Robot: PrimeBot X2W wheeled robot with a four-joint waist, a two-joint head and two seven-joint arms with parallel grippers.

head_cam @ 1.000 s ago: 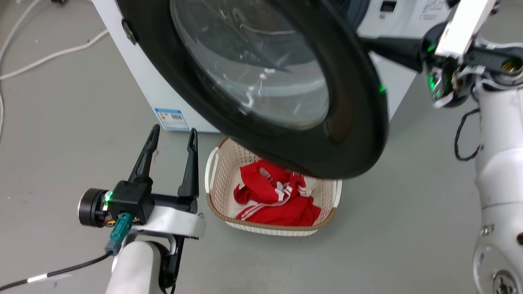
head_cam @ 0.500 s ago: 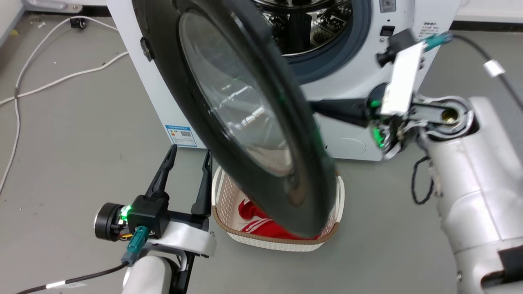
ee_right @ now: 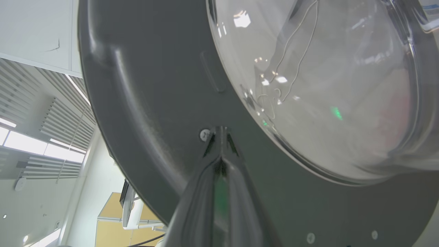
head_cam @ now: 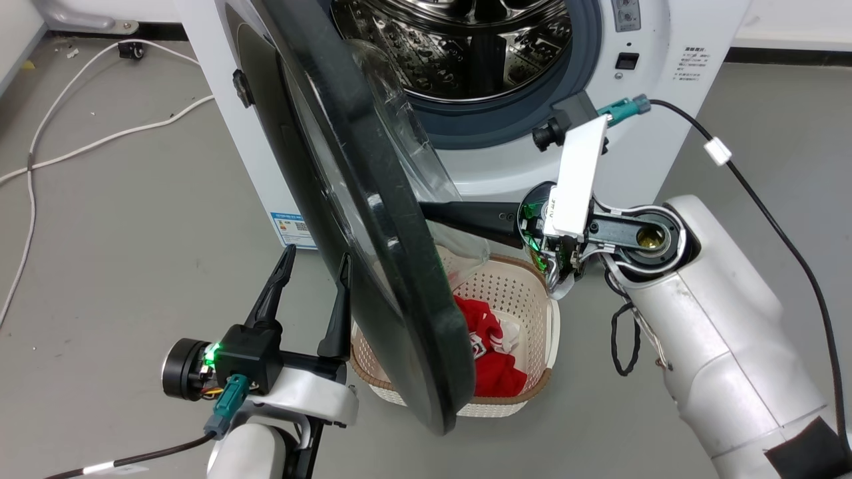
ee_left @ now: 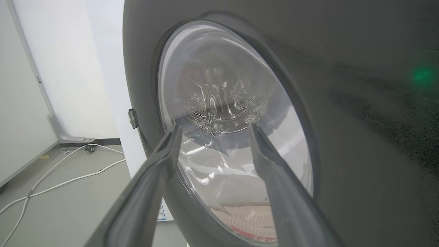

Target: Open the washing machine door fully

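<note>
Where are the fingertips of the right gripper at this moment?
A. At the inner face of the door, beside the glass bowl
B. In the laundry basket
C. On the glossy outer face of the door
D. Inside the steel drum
A: in the right wrist view the right gripper, fingers shut together, meets the grey inner face of the washing machine door, next to a screw and beside the glass bowl.
</note>
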